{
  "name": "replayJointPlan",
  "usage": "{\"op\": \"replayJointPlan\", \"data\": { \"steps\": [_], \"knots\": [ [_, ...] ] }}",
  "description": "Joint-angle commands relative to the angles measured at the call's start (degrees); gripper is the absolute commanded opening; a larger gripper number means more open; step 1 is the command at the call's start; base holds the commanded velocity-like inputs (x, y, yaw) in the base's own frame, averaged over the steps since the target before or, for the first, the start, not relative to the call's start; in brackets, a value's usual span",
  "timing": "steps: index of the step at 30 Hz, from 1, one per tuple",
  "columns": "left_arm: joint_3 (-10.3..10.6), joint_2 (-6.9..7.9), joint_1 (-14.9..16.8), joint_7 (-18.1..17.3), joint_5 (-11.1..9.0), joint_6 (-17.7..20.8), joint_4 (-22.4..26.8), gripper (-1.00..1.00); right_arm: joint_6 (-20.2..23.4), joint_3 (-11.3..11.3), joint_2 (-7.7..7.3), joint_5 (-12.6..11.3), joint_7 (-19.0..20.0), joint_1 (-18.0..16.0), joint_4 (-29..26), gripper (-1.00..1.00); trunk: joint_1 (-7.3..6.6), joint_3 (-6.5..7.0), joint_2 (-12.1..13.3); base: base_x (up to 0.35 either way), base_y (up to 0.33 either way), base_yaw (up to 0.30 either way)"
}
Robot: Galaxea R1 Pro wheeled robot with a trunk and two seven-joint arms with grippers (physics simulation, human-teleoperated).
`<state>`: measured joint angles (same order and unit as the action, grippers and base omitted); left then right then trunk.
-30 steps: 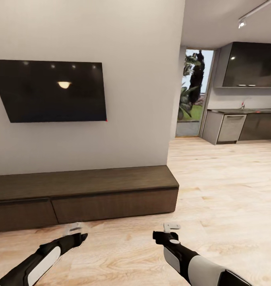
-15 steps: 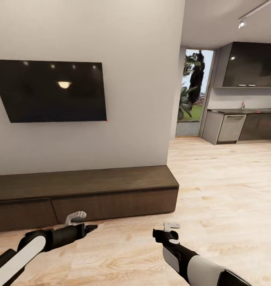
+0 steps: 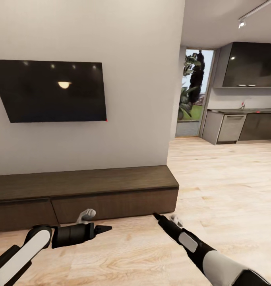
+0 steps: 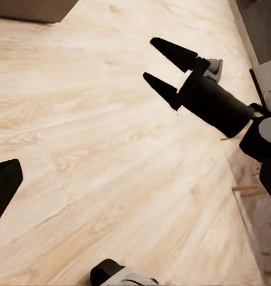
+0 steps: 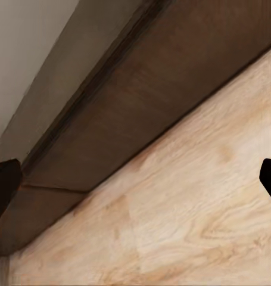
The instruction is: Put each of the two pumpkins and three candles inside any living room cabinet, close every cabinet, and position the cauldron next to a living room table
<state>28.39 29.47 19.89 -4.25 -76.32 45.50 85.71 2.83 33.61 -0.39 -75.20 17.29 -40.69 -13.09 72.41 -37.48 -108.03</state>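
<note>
Against the white wall, seen from the head camera, one long low dark-brown cabinet (image 3: 88, 194) stood on the pale wood floor (image 3: 231, 186), with two handleless drawer fronts showing, both flush and shut. One black television (image 3: 52, 91) hung on the wall above the cabinet. To the right of the cabinet, past the wall's end, a kitchen (image 3: 242, 119) with dark upper units and one glazed door lay well apart. Two arms reached toward the cabinet's base: the left gripper (image 3: 105, 229) pointed sideways along the floor just in front of the cabinet, its fingers tapering close together, and the right gripper (image 3: 155, 216) pointed at the cabinet's lower right front; from here I could not tell how either pair of fingers stood. From the left wrist camera, the right gripper (image 4: 158, 67) showed above the bare floor (image 4: 99, 149) with its two dark fingers spread apart and nothing between them, while one of the left gripper's own fingertips (image 4: 4, 186) showed at the frame's edge. From the right wrist camera, the cabinet (image 5: 147, 101) front ran slantwise above the floor (image 5: 189, 220), and two dark fingertips (image 5: 4, 190) sat at opposite edges, wide apart and empty.
</note>
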Motion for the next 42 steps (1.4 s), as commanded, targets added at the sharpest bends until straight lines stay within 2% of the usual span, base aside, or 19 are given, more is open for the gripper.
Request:
{"op": "replayJointPlan", "data": {
  "steps": [1,3,7,14,18,22,24,27,29,31,34,36,42],
  "knots": [
    [0.06,-0.02,0.06,-2.2,0.26,0.12,-0.05,1.0,0.54,-1.45,-0.35,-2.21,2.02,-0.03,-0.04,1.0,-0.01,-0.06,-0.03,0.0,0.0,0.0],
    [0.03,-0.06,0.05,-4.47,0.28,0.17,-0.08,1.0,0.93,-3.69,-0.73,-4.23,5.06,-0.04,-0.09,1.0,-0.01,-0.06,-0.03,0.0,0.0,0.0],
    [0.04,-0.06,0.06,-5.85,0.29,0.19,-0.13,1.0,1.05,-5.11,-1.0,-5.67,6.84,-0.03,0.27,1.0,-0.01,-0.06,-0.03,0.0,0.0,0.0],
    [-0.49,-0.03,0.04,-6.19,0.28,0.2,-0.11,1.0,1.16,-5.47,-1.33,-8.19,8.06,-0.03,-0.06,1.0,-0.01,-0.06,-0.03,0.0,0.0,0.0],
    [-0.61,-0.03,0.04,-6.68,0.22,0.24,-0.16,1.0,1.07,-5.48,-1.39,-8.45,10.03,-0.03,-0.09,1.0,-0.01,-0.06,-0.03,0.0,0.0,0.0],
    [-0.58,-0.07,0.04,-10.12,0.1,0.33,-0.52,1.0,1.1,-5.6,-1.87,-8.73,12.22,-0.04,-0.09,1.0,-0.01,-0.06,-0.03,0.03,0.016,0.0],
    [-0.59,-0.06,0.05,-12.04,0.07,0.65,-0.58,1.0,1.17,-5.63,-2.39,-9.57,12.44,-0.02,-0.09,1.0,-0.01,-0.06,-0.03,0.164,0.088,0.0],
    [-0.64,-0.08,0.06,-14.75,0.01,2.0,-0.67,1.0,1.41,-5.56,-3.32,-13.02,12.68,-0.06,-0.09,1.0,-0.01,-0.06,-0.03,0.141,0.075,0.0],
    [-0.61,-0.11,0.06,-15.38,-0.04,2.41,-0.7,1.0,1.89,-5.52,-3.7,-14.14,12.72,-0.08,-0.09,1.0,-0.01,-0.06,-0.03,0.051,0.027,0.0],
    [-0.56,-0.36,0.06,-15.75,-1.16,2.66,-0.71,1.0,2.78,-5.5,-4.08,-14.87,12.91,-0.05,-0.09,1.0,-0.01,-0.06,-0.03,0.024,0.013,0.0],
    [-0.48,-0.76,0.01,-15.82,-5.02,2.79,-0.78,1.0,3.34,-5.49,-4.25,-15.27,13.66,-0.05,-0.09,1.0,-0.01,-0.06,-0.03,0.008,0.004,0.0],
    [-0.4,-0.84,0.02,-15.81,-6.38,2.82,-0.8,1.0,3.38,-5.54,-4.2,-15.41,13.83,-0.06,-0.06,1.0,-0.01,-0.06,-0.03,0.003,0.002,0.0],
    [-0.57,-0.91,0.01,-15.92,-7.35,2.85,-0.92,1.0,2.27,-5.63,-4.03,-15.51,13.3,-0.07,0.17,1.0,-0.01,-0.06,-0.03,0.011,0.0,0.0]
  ]
}}
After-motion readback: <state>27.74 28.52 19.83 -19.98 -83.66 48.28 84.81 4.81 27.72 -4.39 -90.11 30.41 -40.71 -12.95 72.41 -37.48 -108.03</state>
